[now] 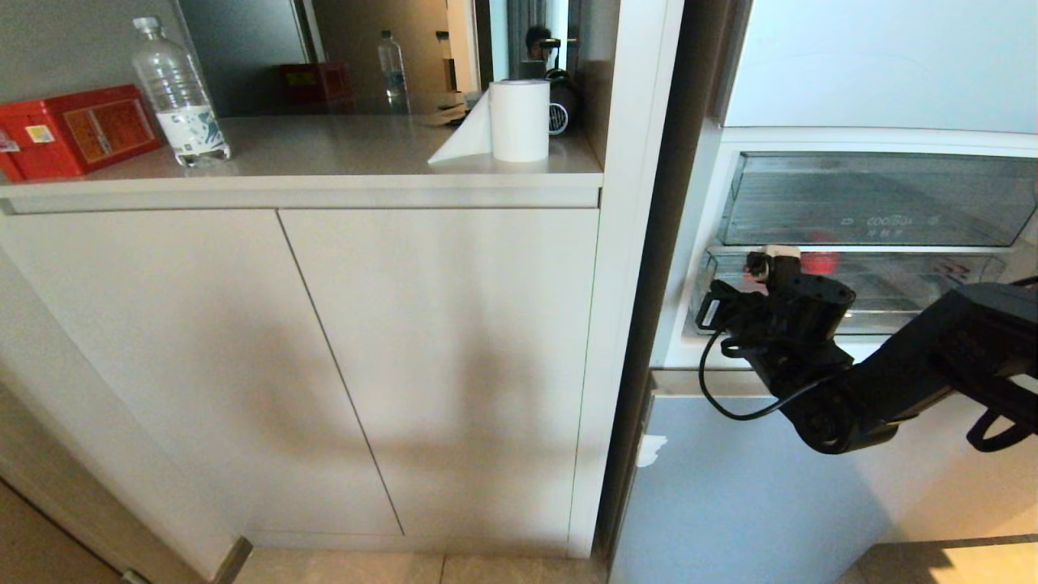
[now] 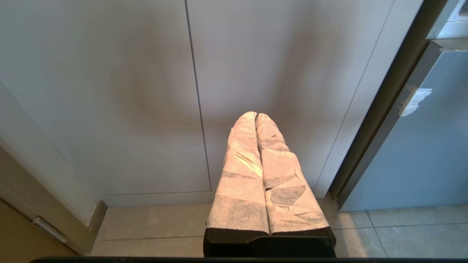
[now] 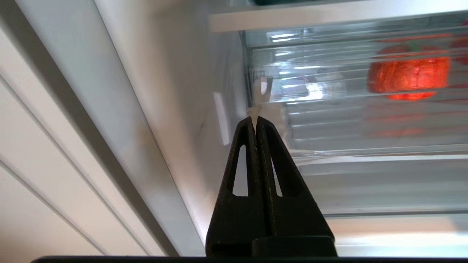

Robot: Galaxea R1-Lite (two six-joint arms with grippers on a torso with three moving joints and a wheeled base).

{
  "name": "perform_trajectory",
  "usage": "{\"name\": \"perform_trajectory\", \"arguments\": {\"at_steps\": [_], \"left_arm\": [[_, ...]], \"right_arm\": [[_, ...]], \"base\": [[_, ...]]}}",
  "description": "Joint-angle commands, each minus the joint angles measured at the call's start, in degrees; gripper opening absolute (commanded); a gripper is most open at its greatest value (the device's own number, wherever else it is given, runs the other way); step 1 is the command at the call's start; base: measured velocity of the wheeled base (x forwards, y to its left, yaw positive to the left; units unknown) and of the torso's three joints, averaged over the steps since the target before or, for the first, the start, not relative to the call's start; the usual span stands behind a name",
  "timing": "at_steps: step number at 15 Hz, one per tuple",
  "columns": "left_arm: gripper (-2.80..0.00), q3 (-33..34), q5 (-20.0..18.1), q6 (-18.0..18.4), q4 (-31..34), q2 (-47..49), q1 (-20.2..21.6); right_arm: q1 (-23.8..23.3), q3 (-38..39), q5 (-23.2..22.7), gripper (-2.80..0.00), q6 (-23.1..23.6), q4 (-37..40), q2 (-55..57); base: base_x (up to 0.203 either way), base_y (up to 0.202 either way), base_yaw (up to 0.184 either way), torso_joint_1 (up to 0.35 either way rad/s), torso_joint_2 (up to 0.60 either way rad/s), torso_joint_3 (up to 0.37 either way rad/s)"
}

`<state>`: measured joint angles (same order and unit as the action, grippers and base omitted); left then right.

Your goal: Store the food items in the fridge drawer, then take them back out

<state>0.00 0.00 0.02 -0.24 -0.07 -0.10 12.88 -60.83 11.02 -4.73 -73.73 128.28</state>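
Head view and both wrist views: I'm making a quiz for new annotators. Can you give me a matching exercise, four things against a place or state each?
Things:
1. water bottle
2. paper roll
3. orange-red food item
4. right gripper

Places or states:
A. inside the fridge drawer
B. shut, holding nothing, at the drawer's left end
C. beside the red box
D. at the counter's fridge end

Pairs: 1-C, 2-D, 3-A, 4-B

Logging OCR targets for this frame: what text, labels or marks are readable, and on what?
Nothing reads cleanly.
Upper clear drawer: white print on its front, too blurred to read.
Red box: yellow label panels, too small.
Water bottle: patterned label, no legible words.
Second red box behind: label unreadable.
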Motion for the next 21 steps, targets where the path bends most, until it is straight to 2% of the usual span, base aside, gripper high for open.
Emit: {"name": "perform_trajectory", "arguments": {"at_steps": [1, 5, 11, 12, 15, 21], "left_arm": [[-2.8, 0.0, 0.0, 0.0, 0.0, 0.1, 0.0], [-2.8, 0.1, 0.0, 0.0, 0.0, 0.1, 0.0], [-2.8, 0.1, 0.0, 0.0, 0.0, 0.1, 0.0], [-2.8, 0.1, 0.0, 0.0, 0.0, 0.1, 0.0], [-2.8, 0.1, 0.0, 0.0, 0.0, 0.1, 0.0], [-2.8, 0.1, 0.0, 0.0, 0.0, 0.1, 0.0]], "right_arm": [[0.1, 1.7, 0.1, -2.8, -0.2, -0.5, -1.5], [0.2, 8.3, -0.1, -2.8, -2.2, -0.7, -6.6], [-0.4, 10.0, 0.1, -2.8, -3.4, -1.0, -5.6], [-0.6, 10.2, 0.0, 0.0, -3.4, -1.3, -5.4], [-1.1, 9.1, -0.5, 0.0, -3.1, -4.3, -3.4], [-2.4, 2.1, -2.5, 0.0, -1.2, -4.1, 0.8]], "base": [[0.0, 0.0, 0.0, 0.0, 0.0, 0.0], [0.0, 0.0, 0.0, 0.0, 0.0, 0.0], [0.0, 0.0, 0.0, 0.0, 0.0, 0.0], [0.0, 0.0, 0.0, 0.0, 0.0, 0.0], [0.0, 0.0, 0.0, 0.0, 0.0, 0.0], [0.0, 0.0, 0.0, 0.0, 0.0, 0.0]]}}
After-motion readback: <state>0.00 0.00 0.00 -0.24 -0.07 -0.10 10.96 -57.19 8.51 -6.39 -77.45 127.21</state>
